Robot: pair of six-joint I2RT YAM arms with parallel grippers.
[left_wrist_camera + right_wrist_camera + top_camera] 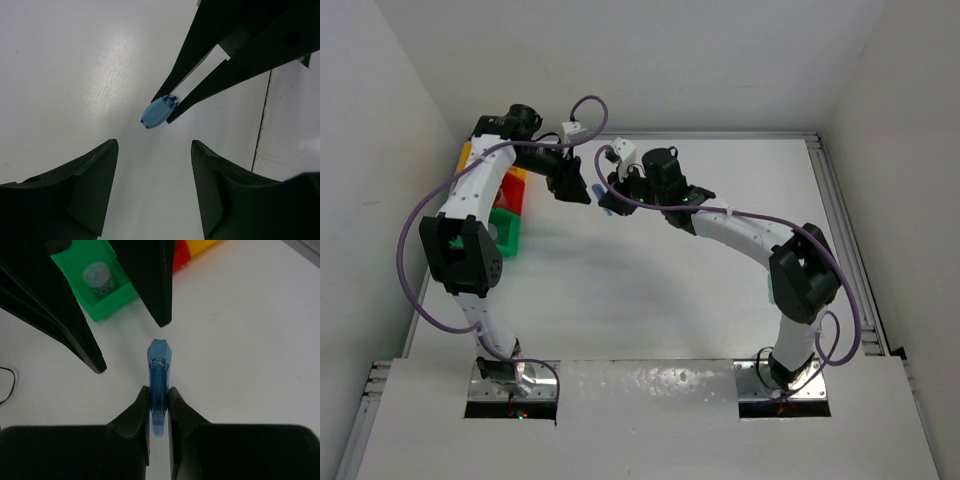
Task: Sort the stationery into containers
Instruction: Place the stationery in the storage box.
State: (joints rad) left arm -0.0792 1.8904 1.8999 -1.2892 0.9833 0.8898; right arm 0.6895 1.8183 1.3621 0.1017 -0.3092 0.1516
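Both arms arch forward, wrists turned toward each other, fingertips nearly meeting. The left gripper (155, 145) has its jaws spread apart, facing the right gripper (158, 392), which is pinched tight on a blue stick (159, 357).

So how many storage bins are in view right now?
3, in a row on the left: the yellow bin farthest, the red bin in the middle, the green bin nearest. The left arm partly covers them, so another could be hidden.
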